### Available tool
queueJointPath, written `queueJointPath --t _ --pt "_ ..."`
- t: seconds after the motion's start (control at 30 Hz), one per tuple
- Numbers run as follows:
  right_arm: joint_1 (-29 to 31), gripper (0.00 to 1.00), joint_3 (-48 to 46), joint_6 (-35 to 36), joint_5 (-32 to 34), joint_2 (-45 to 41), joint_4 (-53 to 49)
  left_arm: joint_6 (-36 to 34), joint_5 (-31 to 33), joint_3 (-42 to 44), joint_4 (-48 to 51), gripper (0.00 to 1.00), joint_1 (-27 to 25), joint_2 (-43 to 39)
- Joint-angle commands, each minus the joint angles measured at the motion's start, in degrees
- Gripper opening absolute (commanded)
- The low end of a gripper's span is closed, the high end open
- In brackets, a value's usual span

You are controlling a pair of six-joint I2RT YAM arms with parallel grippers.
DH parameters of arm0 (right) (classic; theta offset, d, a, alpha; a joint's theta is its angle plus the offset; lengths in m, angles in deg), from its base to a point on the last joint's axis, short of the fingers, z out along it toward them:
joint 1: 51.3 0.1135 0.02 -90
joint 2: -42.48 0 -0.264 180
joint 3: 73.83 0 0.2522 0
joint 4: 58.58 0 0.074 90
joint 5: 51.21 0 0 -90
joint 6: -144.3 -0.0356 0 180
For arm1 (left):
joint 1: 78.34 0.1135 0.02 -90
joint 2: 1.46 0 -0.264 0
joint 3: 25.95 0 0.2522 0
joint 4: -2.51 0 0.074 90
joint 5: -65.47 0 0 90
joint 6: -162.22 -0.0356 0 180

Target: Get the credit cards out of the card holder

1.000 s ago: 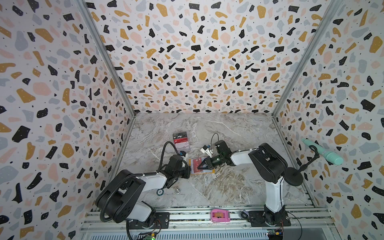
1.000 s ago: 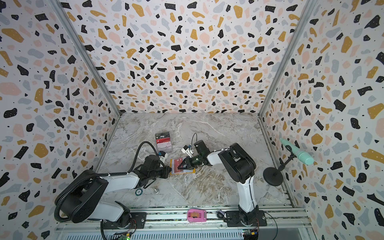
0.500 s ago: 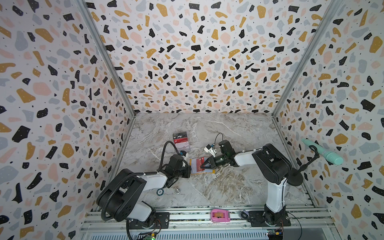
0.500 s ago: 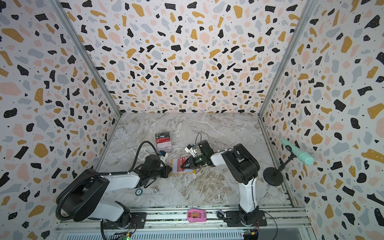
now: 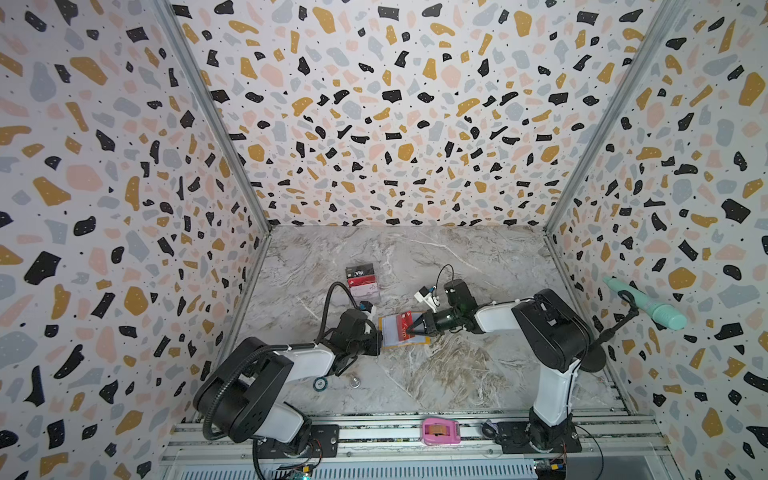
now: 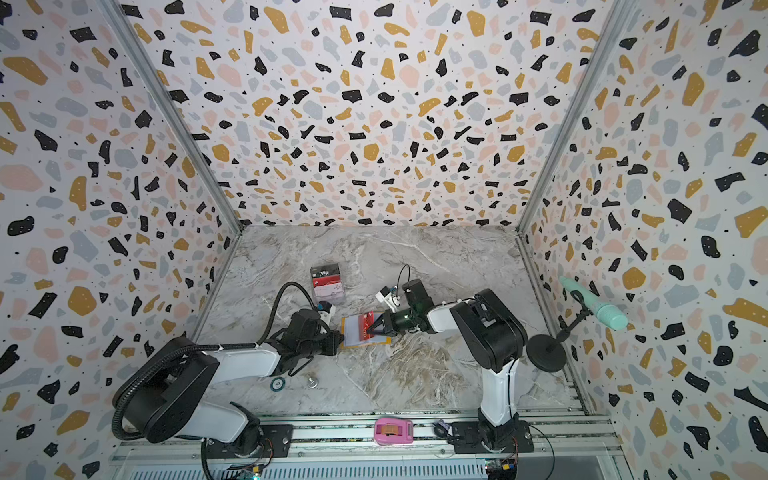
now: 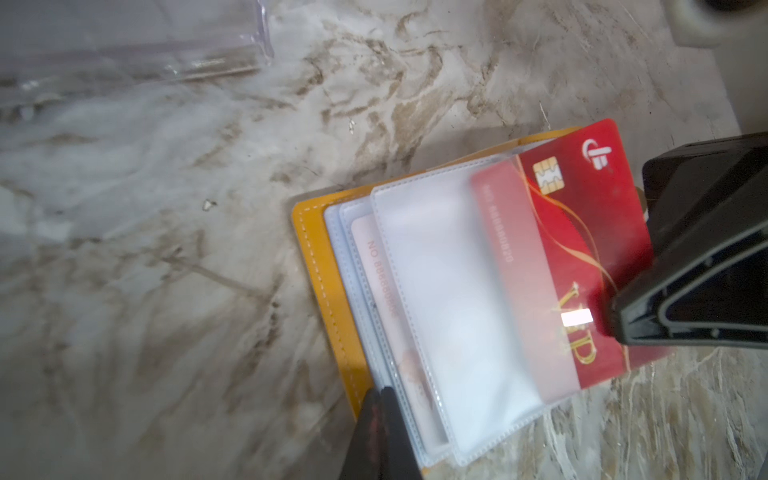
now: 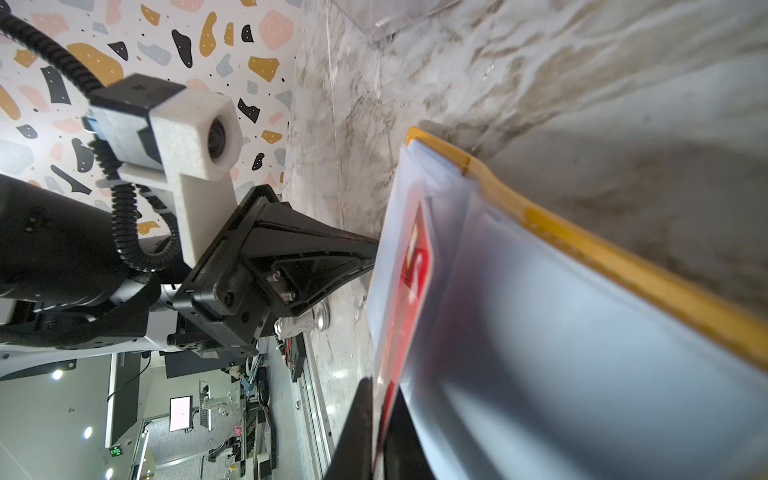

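— Two cards show in the holder [image 7: 320,257]. Where is it?

— It lies open near the middle of the table [image 5: 457,374]. Its yellow cover is down and its see-through sleeves are up.

— What about the red card [image 7: 582,232]?

— It sticks more than half out of the top sleeve [image 7: 436,291]. It has a gold chip and gold VIP letters.

— And the other one?

— The pale card [image 7: 376,270] sits inside a sleeve lower down. I see it through the plastic, but it is blurry.

— Who is taking the red card?

— The right gripper [image 8: 380,436]. Its two fingers are closing on the end of the card that is out of the sleeve, by the VIP letters.

— And the left gripper [image 7: 378,432]?

— It is squeezed tight on the edge of the holder, on the side away from the red card. So the two grippers face each other with the holder between them.

— What else is close by?

— A clear stand [image 5: 363,282] with cards in it is on the table behind the holder, not touching it. A little silver knob [image 5: 354,381] lies on the table by the left arm. A pink thing [image 5: 441,431] sits on the metal rail at the front.
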Motion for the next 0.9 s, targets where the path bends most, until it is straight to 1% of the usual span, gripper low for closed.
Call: queueJointPath --t 0.0,0.27,0.33,0.5,0.57,0.77,0.83,0.87 --pt "-0.6 0.08 -0.3 0.5 0.5 -3.3 -1.4 0.8 2.8 2.7 6.7 0.00 -0.2 2.0" --pt "-1.0 0.06 1.7 6.0 4.4 -4.7 -9.9 0.7 2.1 1.2 7.1 0.00 -0.2 -2.1" --pt "-1.2 0.04 2.1 7.2 5.4 -5.4 -11.5 0.1 1.7 0.4 8.1 0.03 -0.2 -3.7" --pt "-1.4 0.03 3.2 11.8 9.0 -8.2 -16.4 -1.9 1.9 -1.9 11.5 0.15 -0.2 -8.5" --pt "-1.4 0.03 3.3 13.8 9.2 -9.7 -17.1 -2.5 1.8 -2.7 12.8 0.22 -0.2 -10.2" --pt "-1.4 0.02 3.0 20.7 7.3 -14.5 -18.9 -2.6 1.0 -3.6 13.2 0.40 -0.1 -15.8" --pt "-1.4 0.02 2.7 22.6 5.5 -15.8 -18.8 -3.6 -0.9 -3.6 12.1 0.50 -0.1 -17.8" --pt "-1.5 0.01 2.6 23.6 4.5 -16.5 -18.8 -4.4 -2.7 -3.3 10.8 0.51 -0.1 -19.2"
